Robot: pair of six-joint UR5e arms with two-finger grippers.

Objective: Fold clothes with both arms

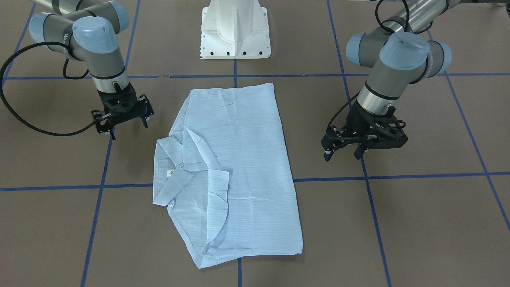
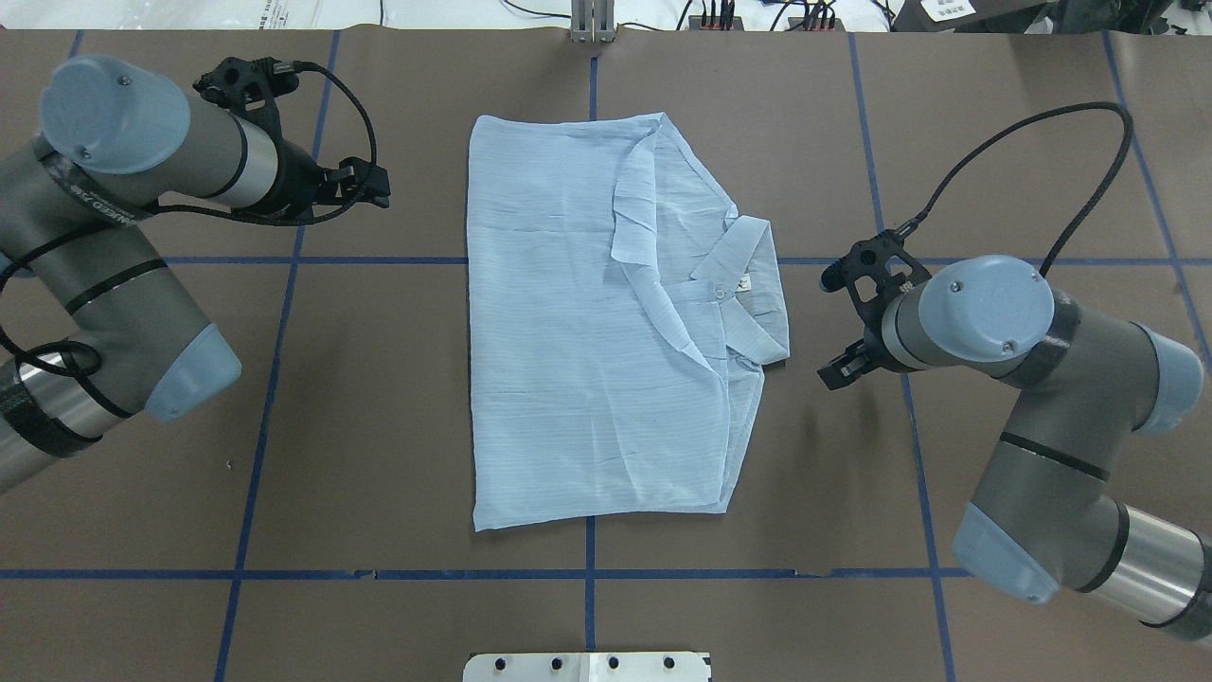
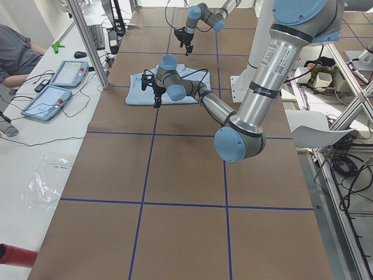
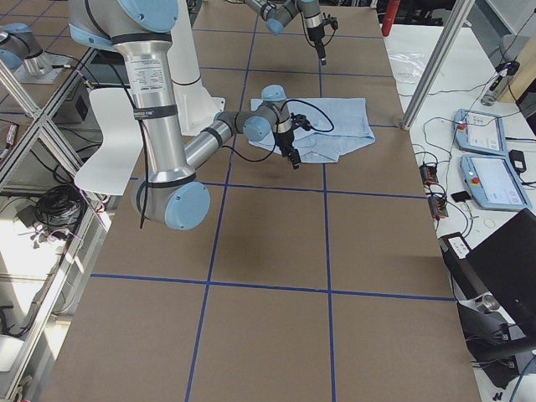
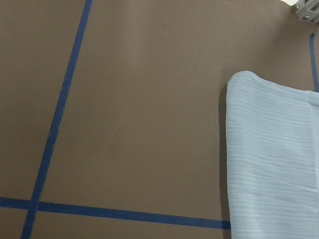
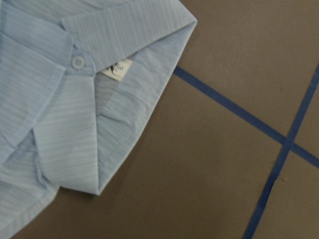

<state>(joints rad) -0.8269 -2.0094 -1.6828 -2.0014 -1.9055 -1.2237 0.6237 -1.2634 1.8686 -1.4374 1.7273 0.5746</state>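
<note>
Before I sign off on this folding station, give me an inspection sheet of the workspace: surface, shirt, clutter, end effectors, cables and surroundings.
Surface: brown table with a blue tape grid.
Job's things: light blue shirt lies folded in the middle, collar toward the robot's right.
Clutter: nothing seen on the brown surface.
End effectors: left end effector and right end effector are both open and empty, beside the shirt, not touching it.
Cables: a black cable loops from each wrist, off the shirt.
Surroundings: white pedestal; side bench with two control pads; a person's sleeve.
</note>
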